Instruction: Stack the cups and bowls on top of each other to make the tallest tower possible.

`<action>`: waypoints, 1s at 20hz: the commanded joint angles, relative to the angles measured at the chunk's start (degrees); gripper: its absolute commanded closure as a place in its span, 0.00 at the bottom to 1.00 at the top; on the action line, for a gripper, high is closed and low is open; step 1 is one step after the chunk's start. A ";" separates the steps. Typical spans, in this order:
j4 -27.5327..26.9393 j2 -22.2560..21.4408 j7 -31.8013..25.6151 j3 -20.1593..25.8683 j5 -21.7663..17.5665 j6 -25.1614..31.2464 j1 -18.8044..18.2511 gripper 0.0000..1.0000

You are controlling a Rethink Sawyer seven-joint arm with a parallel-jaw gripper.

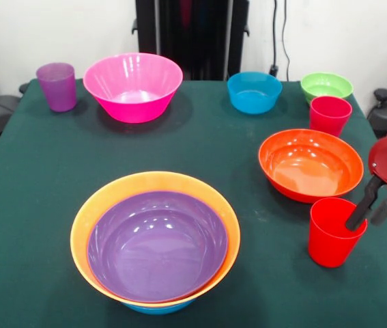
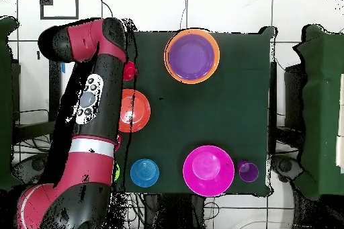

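Note:
The tower (image 1: 155, 239) stands near the front: a purple bowl (image 1: 158, 244) nested in an orange bowl (image 1: 97, 205) on a blue one, also seen from overhead (image 2: 192, 56). At the right, a red cup (image 1: 333, 240) stands upright on the table. My gripper (image 1: 364, 223) is above the cup, its fingers open with a gap between them. A red-orange bowl (image 1: 310, 164), second red cup (image 1: 330, 115), green bowl (image 1: 326, 85), blue bowl (image 1: 254, 92), pink bowl (image 1: 133, 87) and purple cup (image 1: 56, 86) stand apart.
The green table (image 1: 200, 150) carries everything. In the overhead view my arm (image 2: 91, 105) covers the table's left edge and hides the gripper; the red cup (image 2: 130, 72) and red-orange bowl (image 2: 134, 110) show beside it. Cables hang behind the table.

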 commanded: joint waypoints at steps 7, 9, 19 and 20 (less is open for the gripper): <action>7.03 2.51 14.16 4.70 -2.26 -0.12 1.98 0.00; 7.46 2.26 13.97 4.98 -2.43 0.14 2.18 0.00; 5.95 4.08 15.89 5.05 -2.31 0.48 2.81 0.00; 5.38 4.48 16.31 4.95 -2.12 0.63 2.86 0.00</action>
